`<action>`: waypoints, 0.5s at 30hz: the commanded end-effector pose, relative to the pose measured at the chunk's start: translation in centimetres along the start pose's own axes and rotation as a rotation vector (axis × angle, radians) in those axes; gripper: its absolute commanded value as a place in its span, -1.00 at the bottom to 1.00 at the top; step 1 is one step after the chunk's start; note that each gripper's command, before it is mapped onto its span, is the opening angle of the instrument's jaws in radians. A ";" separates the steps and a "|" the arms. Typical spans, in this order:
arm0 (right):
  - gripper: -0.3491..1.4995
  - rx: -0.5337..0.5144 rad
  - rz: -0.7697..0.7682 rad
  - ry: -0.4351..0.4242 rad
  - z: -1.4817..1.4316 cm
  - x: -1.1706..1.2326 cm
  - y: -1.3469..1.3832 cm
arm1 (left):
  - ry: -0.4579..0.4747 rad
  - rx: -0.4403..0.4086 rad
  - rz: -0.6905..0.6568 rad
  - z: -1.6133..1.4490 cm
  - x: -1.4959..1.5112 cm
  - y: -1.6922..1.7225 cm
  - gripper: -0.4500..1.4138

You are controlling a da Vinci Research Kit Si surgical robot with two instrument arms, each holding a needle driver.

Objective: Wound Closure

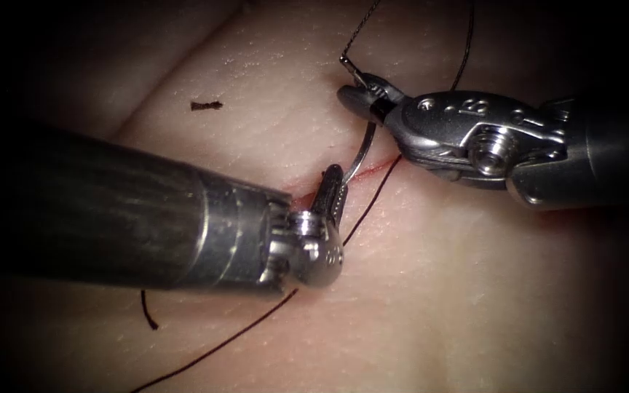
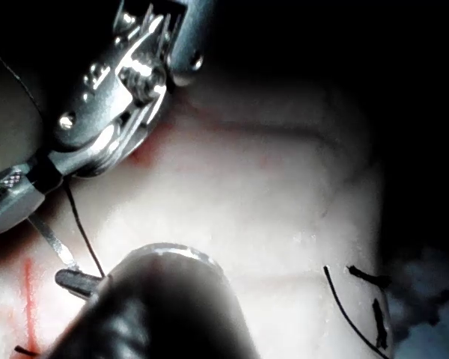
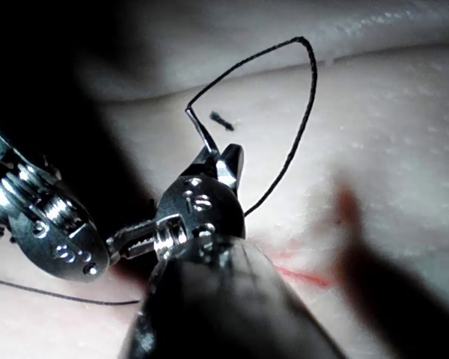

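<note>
My right tool (image 1: 354, 93) reaches in from the right, jaws shut on the curved needle (image 1: 365, 142) close to its tail end. The needle arcs down from there to the cut (image 1: 381, 167), its point end at the left edge of the cut in my left tool (image 1: 333, 182); I cannot tell if the point is in the tissue. The left tool's jaws are closed on the needle's point end, holding it. Dark thread (image 1: 364, 207) runs from the tail up out of view, then crosses the cut and passes behind the left tool. In the right wrist view the right tool (image 3: 221, 164) grips the needle (image 3: 198, 131).
A short cut end of thread (image 1: 148, 309) lies on the tissue left of the cut, and a small dark fragment (image 1: 205, 105) sits farther up. Red fluid lines the cut. The left shaft (image 1: 111, 211) covers much of the tissue on the left.
</note>
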 end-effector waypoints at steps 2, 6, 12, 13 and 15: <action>-1.00 0.009 0.000 0.001 0.06 -0.04 -0.05 | 0.000 0.004 0.028 0.02 0.02 0.04 -0.82; -1.00 0.016 0.003 0.028 0.01 -0.04 0.03 | -0.019 0.013 0.025 0.05 -0.02 -0.05 0.32; -1.00 0.067 0.000 0.090 -0.10 -0.10 0.24 | 0.023 -0.006 -0.130 0.07 -0.12 -0.23 0.60; -1.00 0.094 -0.004 0.106 -0.12 -0.13 0.30 | 0.066 -0.037 -0.174 0.05 -0.13 -0.25 0.60; -1.00 0.152 -0.013 0.132 -0.16 -0.17 0.41 | 0.199 -0.188 -0.317 0.00 -0.16 -0.28 0.62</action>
